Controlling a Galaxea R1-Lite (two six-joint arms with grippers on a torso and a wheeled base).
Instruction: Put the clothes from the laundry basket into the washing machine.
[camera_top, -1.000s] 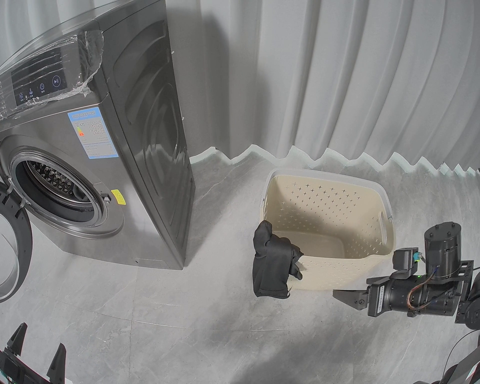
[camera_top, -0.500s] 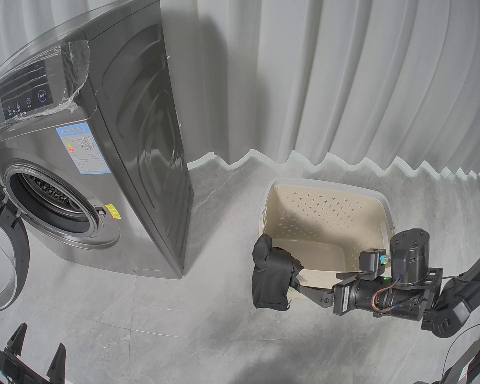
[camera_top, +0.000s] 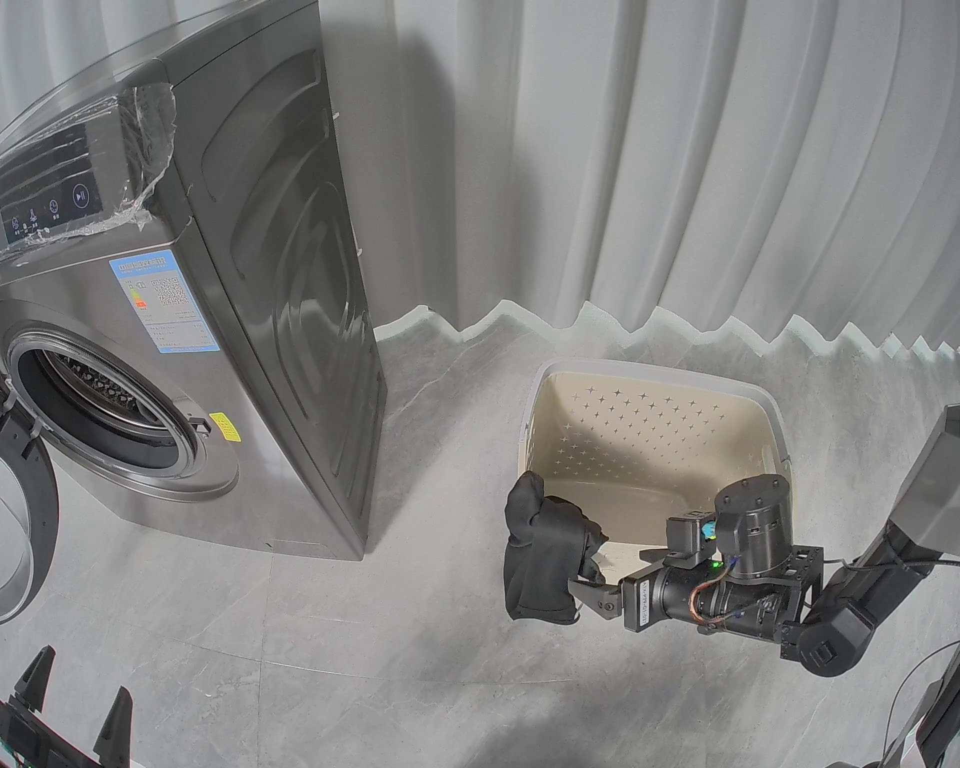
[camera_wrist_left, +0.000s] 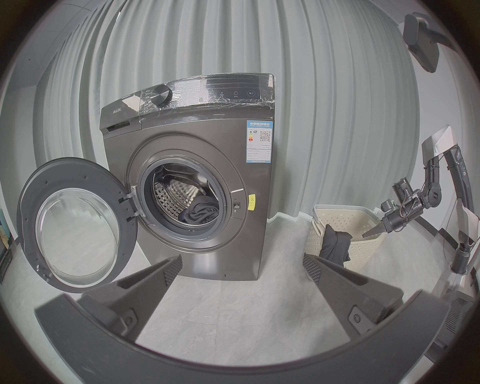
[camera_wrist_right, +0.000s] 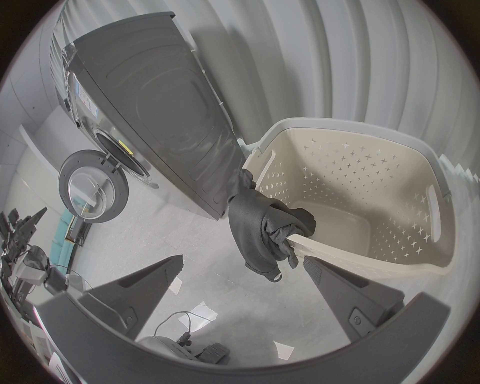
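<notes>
Crumpled dark garment (camera_top: 540, 550) over star-perforated plastic basket (camera_top: 660, 425)

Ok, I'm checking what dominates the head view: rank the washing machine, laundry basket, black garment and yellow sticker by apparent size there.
Largest to smallest:
1. washing machine
2. laundry basket
3. black garment, hanging over the basket's rim
4. yellow sticker on the machine's front

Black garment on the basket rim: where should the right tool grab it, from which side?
The black garment drapes over the laundry basket's near corner, mostly hanging outside. Grip the thick bunch just below the rim, coming down at a slant from outside the basket, where the open right tool faces it; I'd then lift upward so it clears the rim.
</notes>
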